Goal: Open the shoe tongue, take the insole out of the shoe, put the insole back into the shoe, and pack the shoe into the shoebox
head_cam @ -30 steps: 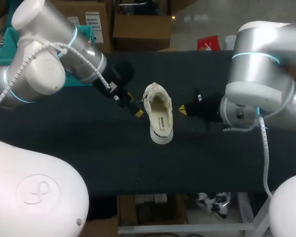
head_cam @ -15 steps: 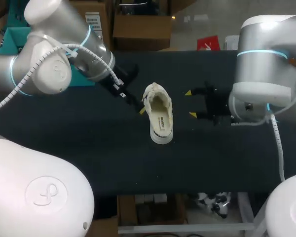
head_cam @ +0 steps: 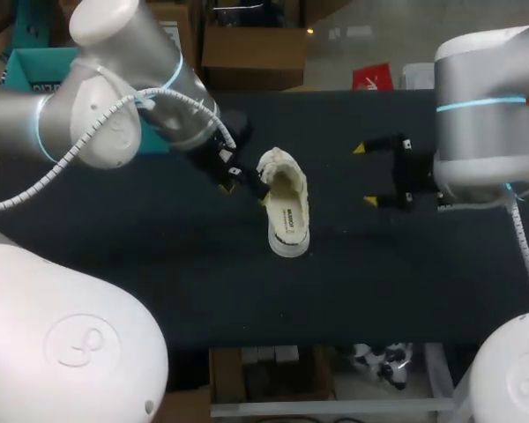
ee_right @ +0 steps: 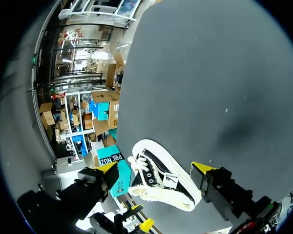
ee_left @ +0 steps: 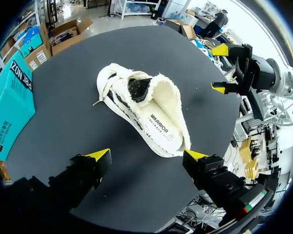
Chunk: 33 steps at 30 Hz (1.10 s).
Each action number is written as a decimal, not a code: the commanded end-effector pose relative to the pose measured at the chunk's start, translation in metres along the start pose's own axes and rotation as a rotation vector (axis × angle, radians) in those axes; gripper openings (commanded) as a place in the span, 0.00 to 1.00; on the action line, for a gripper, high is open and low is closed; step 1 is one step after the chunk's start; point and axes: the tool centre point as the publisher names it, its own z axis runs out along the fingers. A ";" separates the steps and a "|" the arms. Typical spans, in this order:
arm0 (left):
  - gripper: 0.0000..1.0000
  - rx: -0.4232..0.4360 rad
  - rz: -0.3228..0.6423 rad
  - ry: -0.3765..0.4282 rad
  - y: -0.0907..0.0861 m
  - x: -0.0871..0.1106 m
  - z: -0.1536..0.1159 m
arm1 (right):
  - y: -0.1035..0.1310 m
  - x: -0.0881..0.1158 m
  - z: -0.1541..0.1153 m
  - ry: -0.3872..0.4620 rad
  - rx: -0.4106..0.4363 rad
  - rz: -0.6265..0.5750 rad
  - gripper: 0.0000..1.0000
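**Head view:** the shoe [head_cam: 285,204] lies near the middle of the dark table [head_cam: 159,273], sole down, its opening facing up – a cream sneaker with a frayed collar and a printed insole showing inside. The left gripper [head_cam: 240,182] sits just beside the shoe's far end. The right gripper [head_cam: 365,174] is well apart from the shoe, its 2 yellow tips spread wide, with nothing held. A teal shoebox [head_cam: 26,69] shows at the table's far left corner, partly behind the left arm.

**Left wrist view:** this adds the left gripper's [ee_left: 146,155] state, which the head view hides – its fingers are wide apart and hold nothing. The shoe [ee_left: 146,109] lies ahead of them with its heel end nearest; the dark toe cavity, white laces and black side panel show. The shoebox [ee_left: 10,105] lies beside it, and the right gripper [ee_left: 219,68] is beyond.

**Right wrist view:** only here the shoe's [ee_right: 161,183] outer side shows – black upper, white laces, white rubber sole. It lies ahead of the spread, empty right gripper [ee_right: 155,168], with the shoebox [ee_right: 111,163] behind.
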 end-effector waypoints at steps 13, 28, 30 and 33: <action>1.00 -0.032 -0.075 -0.043 -0.006 0.007 0.014 | 0.012 0.011 -0.014 -0.203 1.235 0.039 1.00; 1.00 -0.032 -0.197 -0.071 -0.015 0.003 0.023 | 0.012 0.014 -0.015 -0.343 1.117 0.099 1.00; 1.00 -0.035 -0.225 -0.052 -0.018 0.000 0.029 | 0.015 0.015 -0.017 -0.341 1.112 0.076 1.00; 1.00 -0.051 -0.240 -0.033 -0.020 0.000 0.039 | 0.015 0.016 -0.022 -0.326 1.037 0.046 1.00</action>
